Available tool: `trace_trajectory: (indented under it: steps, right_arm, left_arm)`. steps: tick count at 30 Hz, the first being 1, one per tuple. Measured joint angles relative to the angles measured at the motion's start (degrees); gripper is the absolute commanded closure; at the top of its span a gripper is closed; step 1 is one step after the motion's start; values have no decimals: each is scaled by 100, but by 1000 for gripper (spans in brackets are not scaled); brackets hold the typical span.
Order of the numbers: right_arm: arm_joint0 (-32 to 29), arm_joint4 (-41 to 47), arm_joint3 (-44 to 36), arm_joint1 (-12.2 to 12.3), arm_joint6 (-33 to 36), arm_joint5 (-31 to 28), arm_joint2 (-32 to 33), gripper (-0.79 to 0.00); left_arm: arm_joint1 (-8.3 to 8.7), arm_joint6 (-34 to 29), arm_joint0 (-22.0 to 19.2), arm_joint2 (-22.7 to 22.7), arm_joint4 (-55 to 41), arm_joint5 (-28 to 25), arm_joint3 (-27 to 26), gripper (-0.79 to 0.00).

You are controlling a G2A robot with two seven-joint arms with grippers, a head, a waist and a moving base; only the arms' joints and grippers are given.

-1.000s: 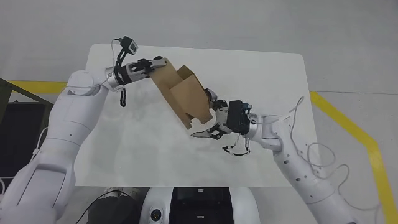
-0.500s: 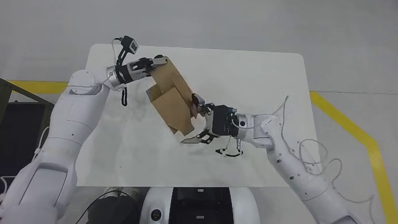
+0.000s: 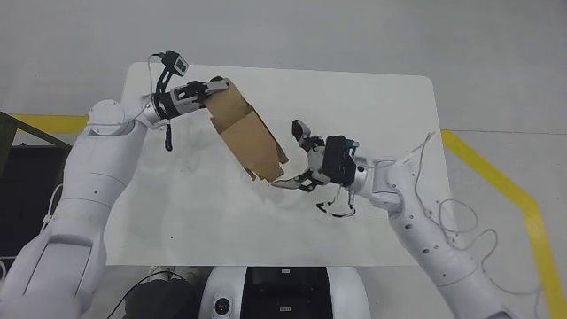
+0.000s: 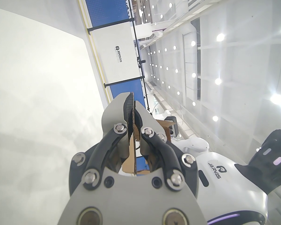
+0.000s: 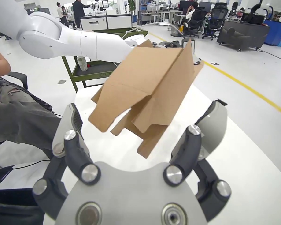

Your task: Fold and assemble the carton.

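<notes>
Nearest the robot's body, the right arm lay bent across the tabletop (image 3: 381,106), its right pincer (image 3: 291,155) spread wide and facing the carton's (image 3: 251,133) loose lower flaps. Whether a finger touched them could not be told. The brown carton was held tilted over the tabletop's left half, partly opened, slanting away toward the far left corner. There the left arm stretched forward from the shoulder, and the left pincer (image 4: 131,108) was clamped narrow on the carton's upper edge, a cardboard wall pinched between both fingers
</notes>
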Motion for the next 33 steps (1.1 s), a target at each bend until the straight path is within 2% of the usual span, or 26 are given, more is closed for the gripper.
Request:
trace_trajectory:
  steps: [7, 14, 15, 16, 19, 25, 26, 31, 32, 33]
  right_arm:
    - [-219, -331, -96, 55, -18, 462, 212, -785]
    - [-230, -653, -116, 49, -245, 760, 154, -785]
    - [-226, -684, -127, 45, -278, 788, 134, -767]
    - [-219, -709, -137, 40, -326, 820, 111, -699]
    - [-192, -729, -130, 24, -431, 915, 58, -582]
    - [-61, -727, -10, -27, -518, 1006, -126, -520]
    - [-43, -730, 5, -35, -526, 1018, -153, -419]
    - [30, -663, 118, -75, -593, 1140, -248, -292]
    - [43, -645, 140, -80, -593, 1155, -257, -256]
    - [55, -628, 159, -85, -593, 1164, -264, -166]
  left_arm:
    - [12, -94, 46, -121, -134, 132, 20, 0]
    - [3, -77, 106, -129, -76, 143, -37, 0]
    - [-1, -64, 111, -120, -60, 144, -42, 0]
    - [-6, -43, 116, -109, -39, 144, -47, 0]
    - [-20, -5, 124, -88, -16, 146, -57, 0]
    - [-47, 53, 137, -51, 14, 166, -77, 0]
    - [-51, 61, 134, -47, 23, 170, -78, 0]
    - [-68, 83, 132, -38, 27, 198, -98, 0]
    - [-70, 83, 133, -40, 28, 199, -100, 0]
    - [-72, 83, 135, -42, 26, 201, -101, 0]
